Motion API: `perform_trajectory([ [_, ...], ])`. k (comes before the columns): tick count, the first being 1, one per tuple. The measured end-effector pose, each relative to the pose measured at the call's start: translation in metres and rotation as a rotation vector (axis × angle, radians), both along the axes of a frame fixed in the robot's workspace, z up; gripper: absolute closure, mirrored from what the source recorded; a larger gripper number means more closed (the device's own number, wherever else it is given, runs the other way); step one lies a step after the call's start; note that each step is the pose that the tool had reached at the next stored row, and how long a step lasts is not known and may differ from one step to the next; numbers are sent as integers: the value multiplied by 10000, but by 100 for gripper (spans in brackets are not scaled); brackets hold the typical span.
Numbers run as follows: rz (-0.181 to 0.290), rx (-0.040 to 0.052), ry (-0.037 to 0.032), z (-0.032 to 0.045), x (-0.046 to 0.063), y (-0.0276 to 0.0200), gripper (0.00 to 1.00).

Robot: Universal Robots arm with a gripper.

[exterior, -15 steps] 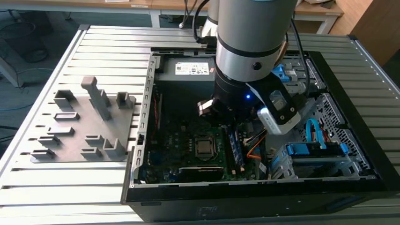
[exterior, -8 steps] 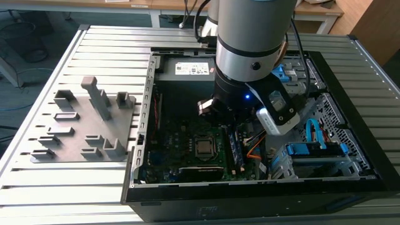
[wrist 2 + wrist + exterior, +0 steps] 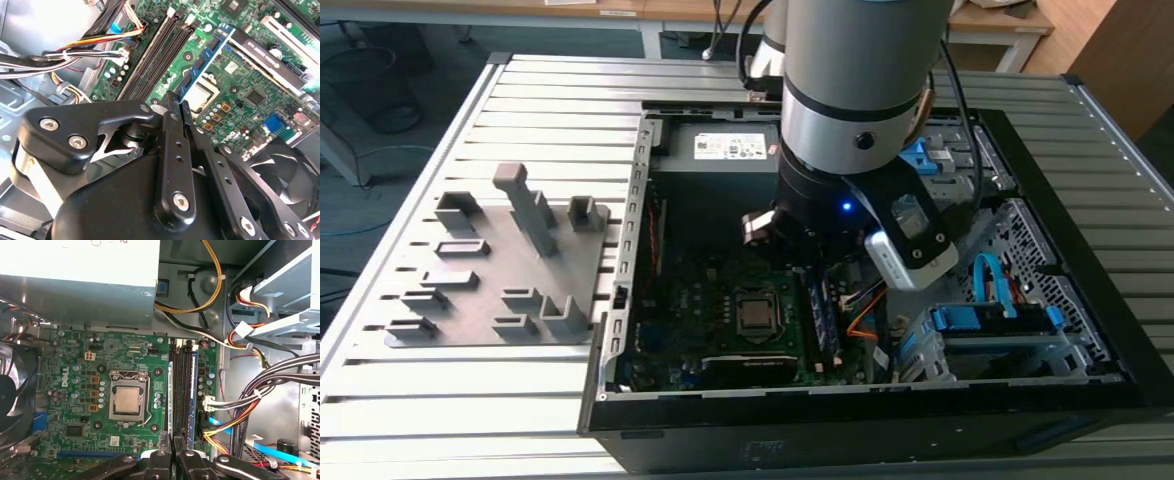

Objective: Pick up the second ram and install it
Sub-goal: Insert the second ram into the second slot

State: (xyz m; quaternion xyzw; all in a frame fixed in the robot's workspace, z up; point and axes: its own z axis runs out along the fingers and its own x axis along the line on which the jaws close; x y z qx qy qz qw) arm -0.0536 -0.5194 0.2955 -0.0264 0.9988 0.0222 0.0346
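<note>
- The gripper [image 3: 178, 102] is reaching into the open computer case [image 3: 1067, 270] — jaws closed on the second ram [image 3: 202, 62].
- The second ram is standing on edge over the motherboard [image 3: 100, 365], beside the black slot rails [image 3: 182, 385], near the processor socket [image 3: 127, 402].
- The grey fixture block [image 3: 500, 265] is resting on the surface [image 3: 400, 400] — well apart.

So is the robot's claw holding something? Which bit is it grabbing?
Yes. The gripper pinches the second ram by its thin long edge, the one facing the arm, and holds it on edge at the slots of the motherboard.
</note>
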Motion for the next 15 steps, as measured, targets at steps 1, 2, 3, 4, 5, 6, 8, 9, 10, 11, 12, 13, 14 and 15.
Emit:
perform_trajectory([
  [1, -35, 0, 0, 0, 0, 0, 86],
  [2, -70, -1, 0, 0, 0, 0, 86],
  [3, -105, -1, 0, 0, 0, 0, 86],
  [4, -143, -2, 0, 0, 0, 0, 86],
  [5, -179, -2, 0, 0, 0, 0, 86],
  [6, -215, -3, 0, 0, 0, 0, 86],
  [8, -286, -3, 0, 0, 0, 0, 86],
  [9, -324, -4, 0, 0, 0, 0, 86],
  [10, -369, -4, 0, 0, 0, 0, 86],
  [11, -405, -3, 0, 0, 0, 0, 86],
  [12, -422, -3, 0, 0, 0, 0, 86],
  [13, -434, -4, 0, 0, 0, 0, 86],
  [14, -447, -5, 19, 0, 0, 0, 86],
  [15, -469, -5, 96, -2, 0, 1, 86],
])
